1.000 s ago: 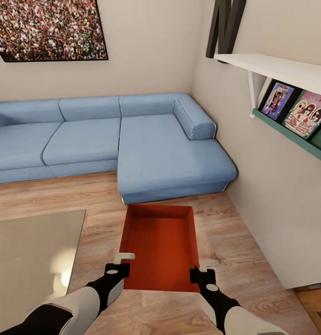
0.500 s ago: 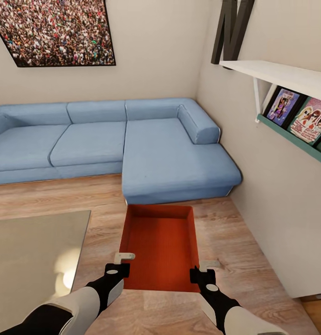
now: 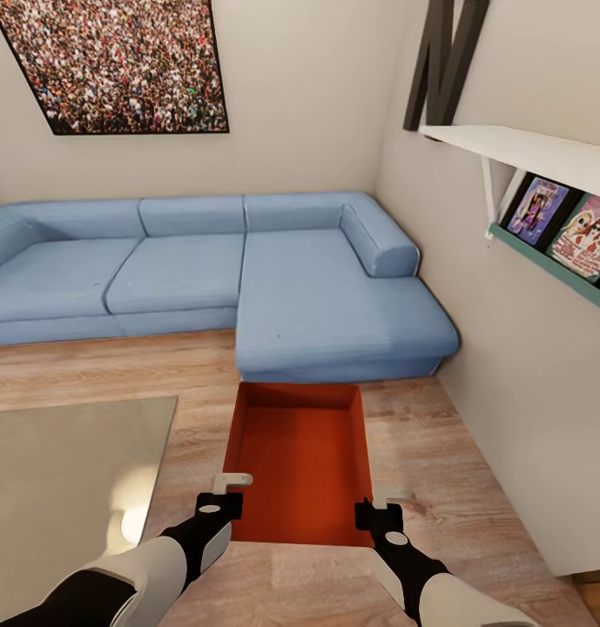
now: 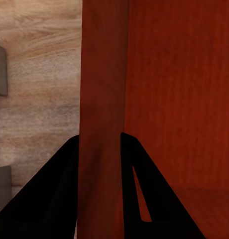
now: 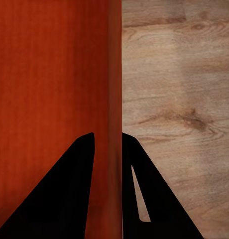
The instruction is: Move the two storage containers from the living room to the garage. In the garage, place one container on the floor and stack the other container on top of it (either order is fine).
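Both end effectors are clamped on the container's (image 3: 301, 466) side walls, left end effector (image 3: 214, 503) and right end effector (image 3: 380, 515), fingers (image 4: 139, 199) straddling a wall. It hangs over the living-room planks. The sofa (image 3: 247, 279) and picture (image 3: 125, 61) have slid down-right: the robot is backing away, haul beginning. The second container and garage aren't visible; the glass counter (image 3: 64, 470) is cut off.

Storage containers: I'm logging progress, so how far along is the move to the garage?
Early. One storage container is gripped by the left gripper and right gripper, each pinching a side wall. The blue sofa and wood floor mean it's in the living room. Carrying, fetching the second and stacking remain.
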Controlling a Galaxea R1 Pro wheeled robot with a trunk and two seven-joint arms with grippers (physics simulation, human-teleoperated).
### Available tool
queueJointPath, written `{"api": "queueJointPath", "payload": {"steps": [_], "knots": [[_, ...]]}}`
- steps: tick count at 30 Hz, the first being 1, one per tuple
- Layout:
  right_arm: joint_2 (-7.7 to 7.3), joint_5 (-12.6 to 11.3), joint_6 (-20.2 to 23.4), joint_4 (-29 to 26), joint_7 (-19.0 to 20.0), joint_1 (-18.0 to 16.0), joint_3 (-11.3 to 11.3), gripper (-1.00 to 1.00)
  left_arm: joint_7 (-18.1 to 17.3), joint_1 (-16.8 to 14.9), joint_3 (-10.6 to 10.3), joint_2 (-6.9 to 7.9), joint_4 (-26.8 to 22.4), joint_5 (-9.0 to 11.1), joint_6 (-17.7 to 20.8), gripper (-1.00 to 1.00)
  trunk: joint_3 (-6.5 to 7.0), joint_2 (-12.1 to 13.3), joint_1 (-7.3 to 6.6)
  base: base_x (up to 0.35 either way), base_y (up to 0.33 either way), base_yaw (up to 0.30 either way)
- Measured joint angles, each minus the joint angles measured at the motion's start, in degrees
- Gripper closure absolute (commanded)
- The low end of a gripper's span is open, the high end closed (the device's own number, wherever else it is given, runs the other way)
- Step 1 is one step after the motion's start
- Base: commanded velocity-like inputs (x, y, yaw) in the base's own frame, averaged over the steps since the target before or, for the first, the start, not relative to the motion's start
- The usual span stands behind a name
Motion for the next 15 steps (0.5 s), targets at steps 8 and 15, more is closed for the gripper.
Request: {"api": "queueJointPath", "payload": {"steps": [8,15], "knots": [[0.00,0.0,0.0,0.0,0.0,0.0,0.0,1.00,0.0,0.0,0.0,0.00,0.0,0.0,0.0,1.00,0.74,0.0,0.00,0.000,0.000,0.051],[0.00,0.0,0.0,0.0,0.0,0.0,0.0,1.00,0.0,0.0,0.0,-0.01,0.0,0.0,0.0,1.00,1.38,0.0,0.00,0.000,0.000,0.004]]}}
